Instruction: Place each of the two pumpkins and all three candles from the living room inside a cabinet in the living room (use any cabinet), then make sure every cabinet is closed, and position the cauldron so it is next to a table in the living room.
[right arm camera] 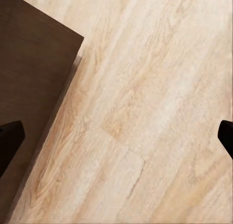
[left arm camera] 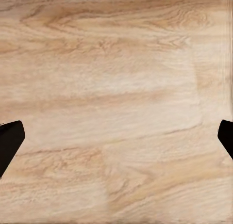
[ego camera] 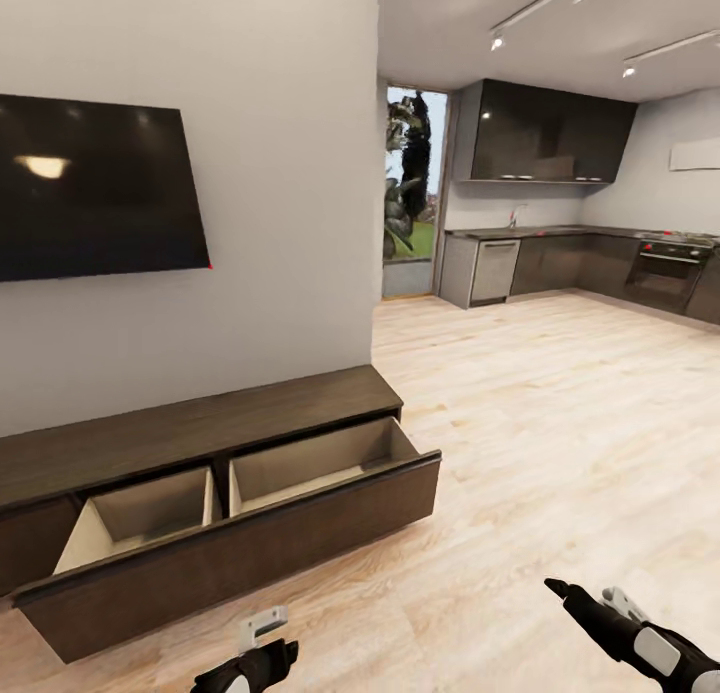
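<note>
The cabinet (ego camera: pixel 200 443) is sitting low against the white wall at the left of the head view, below a dark wall-mounted television (ego camera: pixel 95 188). It is a long dark-brown wood unit with a flat, bare top, and its wide drawer (ego camera: pixel 240 548) is standing pulled out over the floor. The drawer's pale wood inside is split by a divider into two compartments, and both are showing nothing inside. No brand, label or writing is readable on the cabinet, the television or anything else here.

The left end effector (ego camera: pixel 262 653) is hanging at the bottom edge of the head view, just in front of the open drawer's dark front panel. In the left wrist view its two black fingertips (left arm camera: pixel 9 141) are sitting far apart at the frame's opposite edges with only floor planks between them, so it is open and holding nothing. The right end effector (ego camera: pixel 600 613) is hovering over the light wood floor (ego camera: pixel 560 423), well to the right of the drawer. Its fingertips (right arm camera: pixel 9 141) are likewise spread wide and empty, with a dark-brown corner of the cabinet (right arm camera: pixel 29 64) lying beneath.

Beyond the wall's end, a kitchen with dark glossy cupboards (ego camera: pixel 545 133), a worktop (ego camera: pixel 560 233) and an oven (ego camera: pixel 665 268) is showing in the distance.
</note>
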